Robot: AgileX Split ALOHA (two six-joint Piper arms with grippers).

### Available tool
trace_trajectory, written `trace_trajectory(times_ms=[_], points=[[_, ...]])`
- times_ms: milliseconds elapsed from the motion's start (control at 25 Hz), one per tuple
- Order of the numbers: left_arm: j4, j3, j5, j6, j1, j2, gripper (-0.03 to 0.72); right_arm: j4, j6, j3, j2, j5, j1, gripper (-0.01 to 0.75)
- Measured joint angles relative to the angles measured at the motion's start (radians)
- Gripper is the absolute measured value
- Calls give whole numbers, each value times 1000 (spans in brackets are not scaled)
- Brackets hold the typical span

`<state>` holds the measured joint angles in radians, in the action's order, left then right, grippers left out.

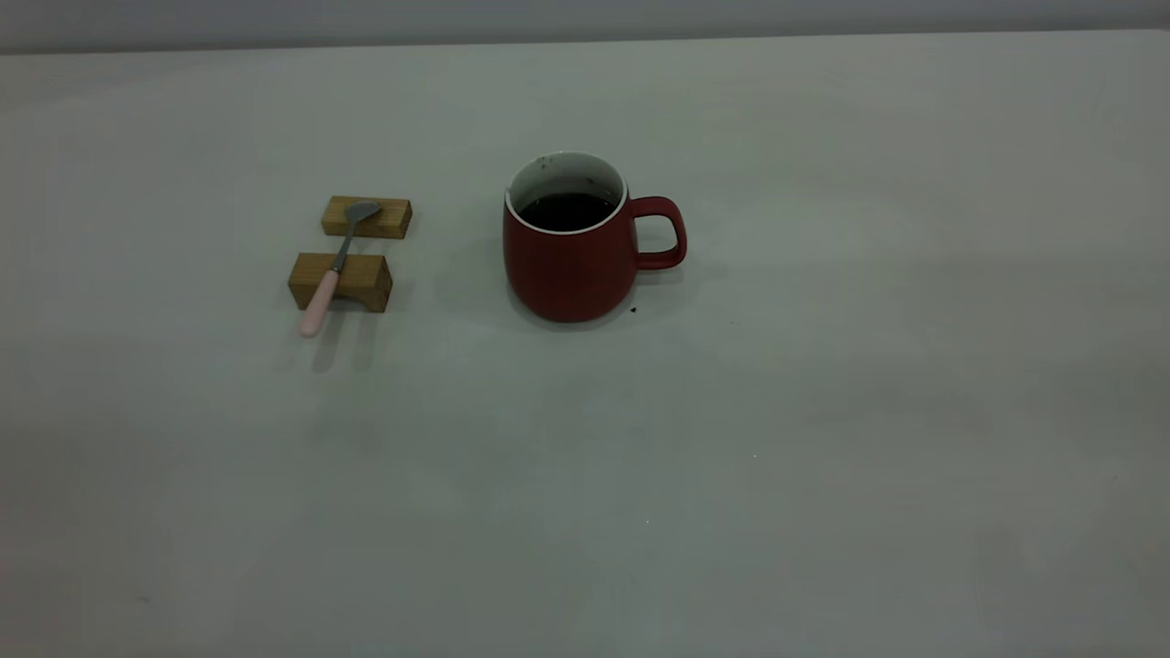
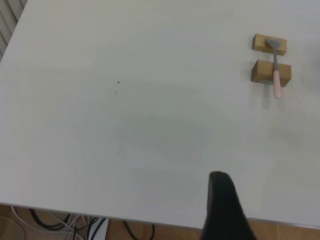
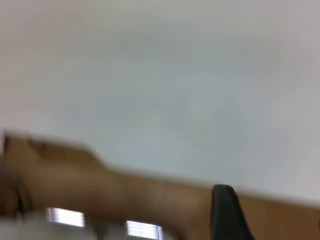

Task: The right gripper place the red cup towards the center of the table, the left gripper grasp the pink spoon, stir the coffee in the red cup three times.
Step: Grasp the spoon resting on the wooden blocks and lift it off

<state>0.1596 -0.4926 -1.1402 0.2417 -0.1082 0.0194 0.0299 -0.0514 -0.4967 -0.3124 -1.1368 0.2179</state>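
Observation:
The red cup (image 1: 567, 265) stands upright near the middle of the table (image 1: 823, 411), its handle pointing to the exterior view's right. Dark coffee (image 1: 567, 211) fills it below the white rim. To the cup's left, the pink spoon (image 1: 334, 270) lies across two wooden blocks, bowl on the far one and pink handle overhanging the near one. Neither gripper appears in the exterior view. The left gripper (image 2: 222, 200) shows only as a black tip over the table's edge, far from the spoon (image 2: 275, 70). The right gripper (image 3: 225, 210) hangs just past the table's edge, and the cup is out of that view.
The two wooden blocks (image 1: 366, 217) (image 1: 340, 281) sit close together left of the cup. A few dark specks lie by the cup's base. Cables (image 2: 75, 220) and a brown floor show beyond the table's edge.

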Motion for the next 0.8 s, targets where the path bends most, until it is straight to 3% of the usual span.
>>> trace_trajectory(times_ms=[360,800], points=[[0,0,0,0,0,0,529,-85,0,28,212,17,-116,474],[0,0,0,-1,0,0,529,-86,1,28,292,13,-162,474]])
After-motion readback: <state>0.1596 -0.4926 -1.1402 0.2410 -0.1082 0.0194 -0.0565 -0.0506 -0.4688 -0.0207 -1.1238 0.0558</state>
